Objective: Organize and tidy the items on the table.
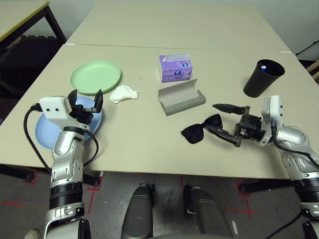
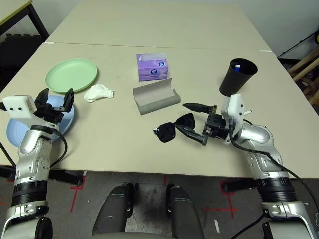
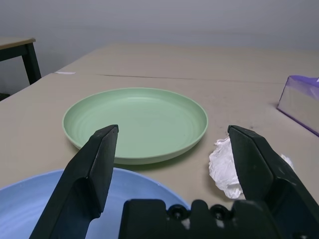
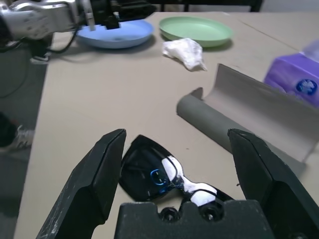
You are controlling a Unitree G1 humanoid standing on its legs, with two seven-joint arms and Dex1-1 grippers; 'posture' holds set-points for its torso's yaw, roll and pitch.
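Black sunglasses lie near the table's front edge, right of centre. My right gripper is open, its fingers straddling the right end of the sunglasses. Behind them a grey glasses case lies open. At the far right stands a black cup. On the left, my left gripper hangs open over the light blue plate, holding nothing. The pale green plate sits just behind it, and a crumpled white tissue lies to the right of the two plates.
A purple tissue box stands behind the glasses case. A second table adjoins along the far edge. Bare tabletop stretches between the tissue and the sunglasses.
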